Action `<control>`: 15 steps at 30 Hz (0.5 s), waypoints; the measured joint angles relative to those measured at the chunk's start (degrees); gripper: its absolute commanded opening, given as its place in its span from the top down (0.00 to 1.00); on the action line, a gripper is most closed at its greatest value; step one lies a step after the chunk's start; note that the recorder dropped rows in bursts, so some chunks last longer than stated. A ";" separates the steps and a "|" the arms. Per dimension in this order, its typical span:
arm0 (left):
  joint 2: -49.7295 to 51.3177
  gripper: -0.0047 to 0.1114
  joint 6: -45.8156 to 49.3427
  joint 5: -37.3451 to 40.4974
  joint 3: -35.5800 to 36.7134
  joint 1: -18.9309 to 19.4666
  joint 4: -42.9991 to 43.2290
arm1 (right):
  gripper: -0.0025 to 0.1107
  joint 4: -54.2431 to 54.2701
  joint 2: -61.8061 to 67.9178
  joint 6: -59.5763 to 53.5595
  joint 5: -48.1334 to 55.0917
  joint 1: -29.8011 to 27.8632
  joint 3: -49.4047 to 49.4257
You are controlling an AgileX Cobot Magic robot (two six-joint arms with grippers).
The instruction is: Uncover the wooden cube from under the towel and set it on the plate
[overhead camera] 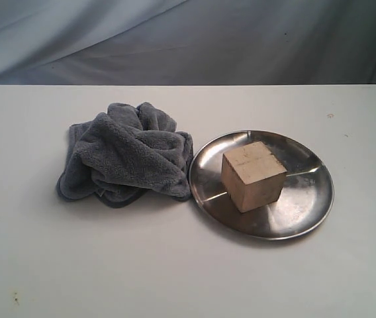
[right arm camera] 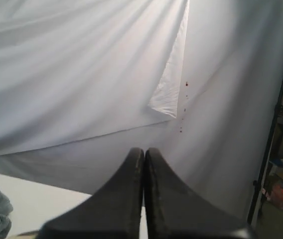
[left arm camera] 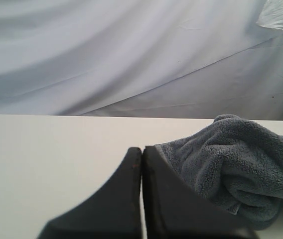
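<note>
White table [overhead camera: 42, 265] bears plate [overhead camera: 307, 195]; draped sheet [overhead camera: 175, 40] behind

Soft, even, rather dim light. The plate [overhead camera: 300, 199] carries a pale glare streak, faint shadow along its near rim.

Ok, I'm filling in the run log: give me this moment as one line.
wooden cube: on plate | towel: bunched beside plate | left gripper: shut, empty | right gripper: shut, empty | task: looks done
</note>
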 measured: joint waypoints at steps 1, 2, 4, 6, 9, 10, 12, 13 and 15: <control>0.00 0.95 0.00 0.00 0.00 0.00 0.00 | 0.98 0.02 0.00 0.00 0.00 0.00 0.72; 0.00 0.95 0.00 0.00 0.00 0.00 0.00 | 0.98 0.02 0.00 0.00 0.12 0.00 1.59; 0.00 0.95 0.00 0.00 0.00 0.00 0.00 | 0.98 0.02 0.00 0.00 0.21 0.00 3.55; 0.00 0.95 0.00 0.00 0.00 0.00 0.00 | 0.98 0.16 0.00 0.00 -0.59 0.00 5.88; 0.00 0.95 0.00 0.00 0.00 0.00 0.00 | 0.98 2.08 0.00 0.00 -3.46 0.00 10.09; 0.00 0.95 0.00 0.00 0.00 0.00 0.00 | 0.98 2.78 0.00 0.00 -4.85 0.00 11.60; 0.00 0.95 0.00 0.00 0.00 0.00 0.00 | 0.98 4.13 0.00 0.00 -7.84 0.00 14.57; 0.00 0.95 0.00 0.00 0.00 0.00 0.00 | 0.98 4.53 0.10 0.00 -9.17 0.00 15.96; 0.00 0.95 0.00 0.00 0.00 0.00 0.00 | 0.98 5.16 0.10 0.00 -11.32 0.00 18.48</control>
